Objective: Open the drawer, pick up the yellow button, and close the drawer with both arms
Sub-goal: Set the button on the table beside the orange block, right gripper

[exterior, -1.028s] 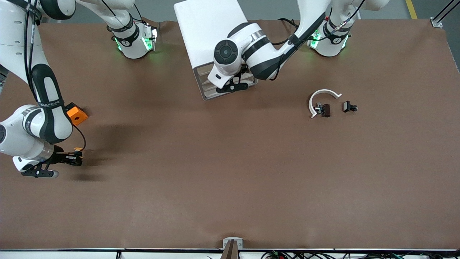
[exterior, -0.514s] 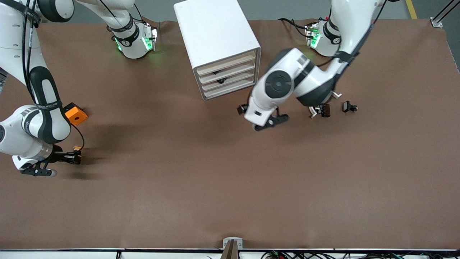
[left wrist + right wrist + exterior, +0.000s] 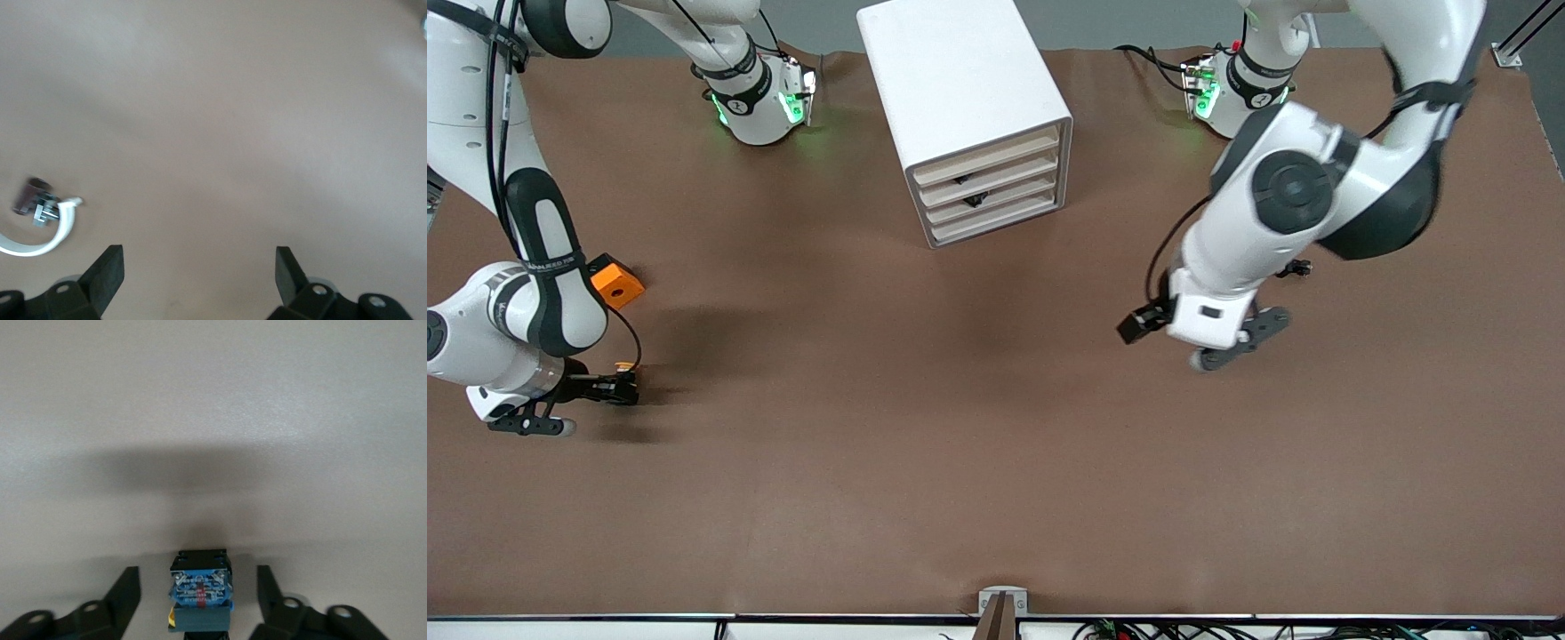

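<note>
So button point(image 3: 200, 597) looks light, rigid, small; hold by its blue-black body. Right pincer point(image 3: 198, 603) gapes around it at counter's point(image 3: 960, 444) 9 o'clock. Left pincer point(image 3: 198, 273) wide open, empty, over 3 o'clock.

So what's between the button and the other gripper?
Only bare table, the front view shows: the left gripper hangs open over the left arm's end, and the button sits between the right gripper's open fingers.

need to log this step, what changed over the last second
The left gripper left the cabinet front, where all the drawers now sit flush, and swung out open over bare table toward the left arm's end, covering the white strip. The right gripper, button and orange block barely moved.
</note>
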Motion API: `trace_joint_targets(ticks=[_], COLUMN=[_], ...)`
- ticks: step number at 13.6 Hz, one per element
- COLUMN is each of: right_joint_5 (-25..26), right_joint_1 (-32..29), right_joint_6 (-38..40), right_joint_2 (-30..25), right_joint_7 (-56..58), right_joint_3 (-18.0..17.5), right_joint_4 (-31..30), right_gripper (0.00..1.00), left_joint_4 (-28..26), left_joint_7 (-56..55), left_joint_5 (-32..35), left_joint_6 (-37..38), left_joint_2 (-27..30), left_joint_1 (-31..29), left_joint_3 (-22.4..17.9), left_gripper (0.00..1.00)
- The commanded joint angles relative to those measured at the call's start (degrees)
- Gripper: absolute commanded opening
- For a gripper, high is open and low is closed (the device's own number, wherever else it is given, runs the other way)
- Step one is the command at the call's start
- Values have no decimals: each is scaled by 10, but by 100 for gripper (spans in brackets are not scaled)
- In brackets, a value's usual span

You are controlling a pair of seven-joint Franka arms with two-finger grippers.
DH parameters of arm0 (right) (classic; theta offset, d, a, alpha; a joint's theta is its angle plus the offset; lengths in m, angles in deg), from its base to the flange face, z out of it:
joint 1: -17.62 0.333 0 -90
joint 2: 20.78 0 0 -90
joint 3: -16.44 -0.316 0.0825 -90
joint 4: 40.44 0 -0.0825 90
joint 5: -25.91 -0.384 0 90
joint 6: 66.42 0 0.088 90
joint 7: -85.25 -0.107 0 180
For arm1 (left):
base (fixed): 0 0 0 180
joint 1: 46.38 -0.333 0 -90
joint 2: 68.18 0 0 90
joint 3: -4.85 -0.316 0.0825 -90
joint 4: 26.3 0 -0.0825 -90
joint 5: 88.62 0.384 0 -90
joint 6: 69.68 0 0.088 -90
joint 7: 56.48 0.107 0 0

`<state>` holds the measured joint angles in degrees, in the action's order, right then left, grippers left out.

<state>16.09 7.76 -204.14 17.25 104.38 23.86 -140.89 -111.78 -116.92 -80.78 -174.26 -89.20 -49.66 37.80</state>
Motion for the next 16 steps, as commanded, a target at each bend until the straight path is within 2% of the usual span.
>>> trace_joint_targets(ticks=[1, 8, 11, 13, 16], right_joint_5=[-4, 2, 61, 83, 117], right_joint_1=[-1, 30, 57, 75, 92], right_joint_6=[40, 277, 430, 519, 560], right_joint_2=[-22, -121, -146, -153, -182], right_joint_7=[28, -12, -121, -153, -151], right_joint_3=[-4, 0, -5, -4, -4], right_joint_4=[10, 98, 189, 245, 278], right_gripper=[100, 100, 100, 100, 100], left_joint_4=[38, 53, 51, 38, -12], left_joint_7=[47, 208, 272, 350, 399], left_joint_5=[10, 10, 8, -1, -32], left_joint_6=[56, 116, 139, 150, 150], left_joint_2=[10, 69, 94, 124, 181], left_joint_1=[-41, -117, -139, -118, -38], left_joint_3=[9, 8, 6, -45, -152], left_gripper=[100, 100, 100, 100, 100])
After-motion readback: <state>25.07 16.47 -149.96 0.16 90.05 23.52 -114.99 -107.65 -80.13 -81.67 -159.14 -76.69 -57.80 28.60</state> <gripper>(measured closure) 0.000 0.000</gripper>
